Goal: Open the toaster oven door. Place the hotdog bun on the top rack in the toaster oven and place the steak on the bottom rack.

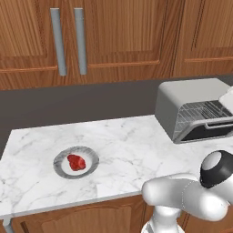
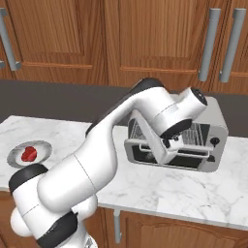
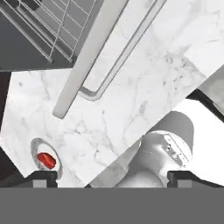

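Observation:
The toaster oven (image 1: pixel 182 98) stands at the counter's right end with its door (image 1: pixel 207 132) swung only partly open. Wire racks (image 1: pixel 200 111) show inside the cavity. My gripper (image 2: pixel 168 143) hovers just in front of the oven above the partly lowered door (image 2: pixel 145 156), open with nothing between its fingers. From the hand, my gripper (image 3: pixel 111 177) looks past the door's edge (image 3: pixel 87 57) and its handle (image 3: pixel 127 52). The red steak (image 1: pixel 76 162) lies on a small plate (image 1: pixel 92 157) far to the left, also seen as the steak (image 2: pixel 29 154) (image 3: pixel 46 160). The hotdog bun is out of view.
The marble counter (image 1: pixel 127 141) runs between plate and oven. Wooden wall cabinets with grey bar handles (image 1: pixel 58 41) hang above a dark backsplash. My own arm (image 2: pixel 106 145) spans the space before the oven's left side.

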### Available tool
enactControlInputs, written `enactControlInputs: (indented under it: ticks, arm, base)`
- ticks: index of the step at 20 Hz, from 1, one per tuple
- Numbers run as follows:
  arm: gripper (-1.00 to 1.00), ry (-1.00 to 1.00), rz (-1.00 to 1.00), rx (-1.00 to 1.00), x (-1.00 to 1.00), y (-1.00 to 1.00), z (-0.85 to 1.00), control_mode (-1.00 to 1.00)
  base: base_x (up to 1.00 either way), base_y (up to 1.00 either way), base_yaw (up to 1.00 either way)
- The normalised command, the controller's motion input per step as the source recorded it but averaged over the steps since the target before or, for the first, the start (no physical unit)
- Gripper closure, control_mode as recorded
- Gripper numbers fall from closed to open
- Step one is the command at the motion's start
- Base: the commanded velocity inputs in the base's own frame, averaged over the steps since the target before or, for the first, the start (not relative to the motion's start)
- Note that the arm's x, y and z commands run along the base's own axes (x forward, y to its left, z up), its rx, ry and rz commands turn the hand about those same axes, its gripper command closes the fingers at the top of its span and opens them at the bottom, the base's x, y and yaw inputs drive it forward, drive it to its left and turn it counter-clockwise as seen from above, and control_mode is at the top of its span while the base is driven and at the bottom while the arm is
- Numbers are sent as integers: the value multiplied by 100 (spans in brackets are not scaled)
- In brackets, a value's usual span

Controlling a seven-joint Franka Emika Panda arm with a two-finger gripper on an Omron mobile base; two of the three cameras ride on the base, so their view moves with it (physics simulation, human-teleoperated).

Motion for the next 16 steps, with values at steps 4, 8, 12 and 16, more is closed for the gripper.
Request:
enactControlInputs:
  ticks: [4, 8, 12, 16]
  arm:
    - [-100, -32, 37, -46, 14, 0, 12, -100]
    - [-100, -27, 31, -40, 23, 9, -13, -100]
    - [-100, -16, 35, -37, 25, 11, -36, -100]
    - [-100, -2, 37, -31, 24, 2, -42, -100]
  base:
    - [0, 0, 0]
    - [0, 0, 0]
    - [0, 0, 0]
    - [0, 0, 0]
